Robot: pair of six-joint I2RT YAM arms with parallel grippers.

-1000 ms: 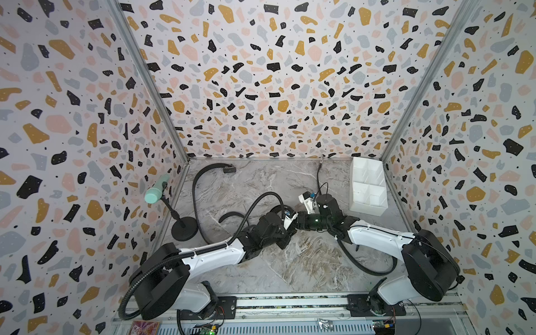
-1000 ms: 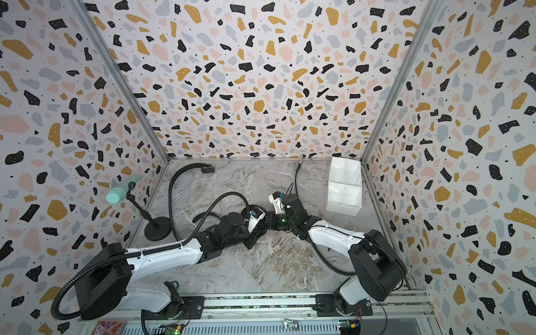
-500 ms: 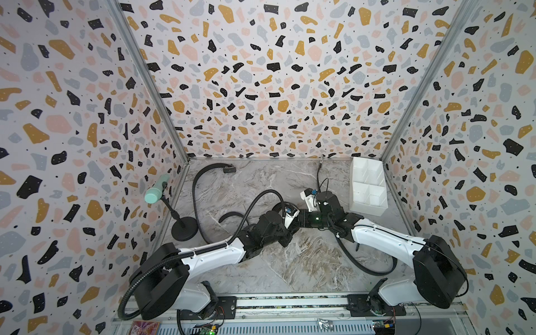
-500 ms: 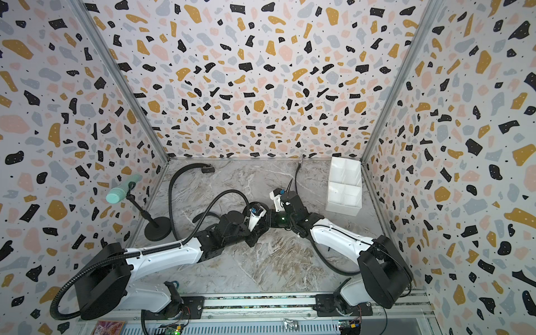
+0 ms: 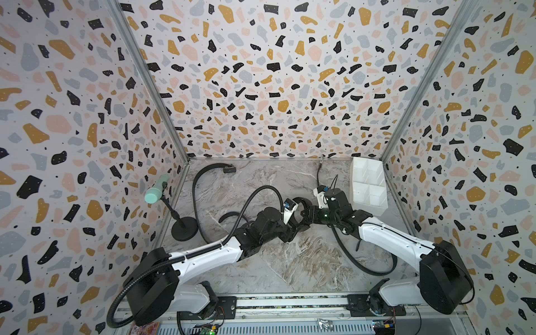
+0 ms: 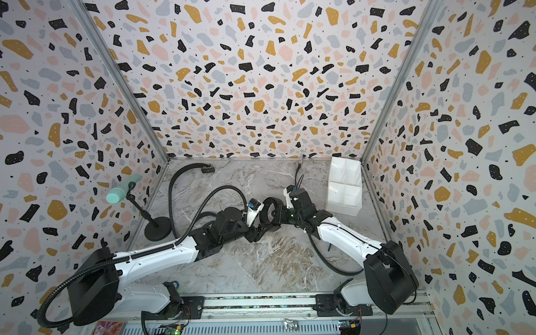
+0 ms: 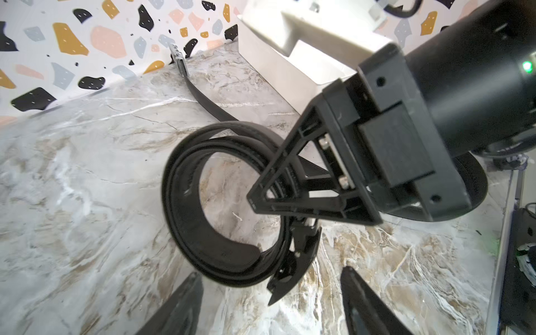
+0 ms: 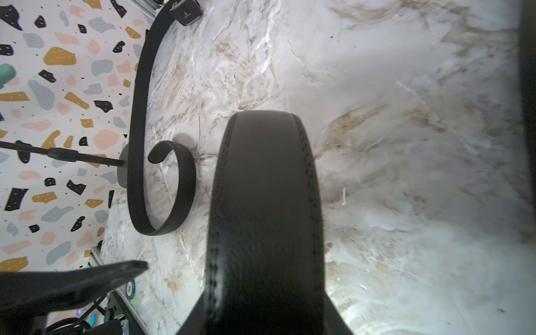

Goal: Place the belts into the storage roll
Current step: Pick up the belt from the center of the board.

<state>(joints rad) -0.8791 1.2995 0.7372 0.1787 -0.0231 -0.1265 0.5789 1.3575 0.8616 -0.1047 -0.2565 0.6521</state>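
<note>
Right tool [image 5: 304,213] clamped on coiled belt [image 7: 174,185]; left tool [image 5: 294,229] jaws apart, empty, just beside coil

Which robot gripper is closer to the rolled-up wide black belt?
Right. The right gripper is clamped on the rolled-up wide black belt; the left gripper is open just short of it.

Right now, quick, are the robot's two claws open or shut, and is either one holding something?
Left gripper: open, holding nothing.
Right gripper: shut on the rolled belt.
</note>
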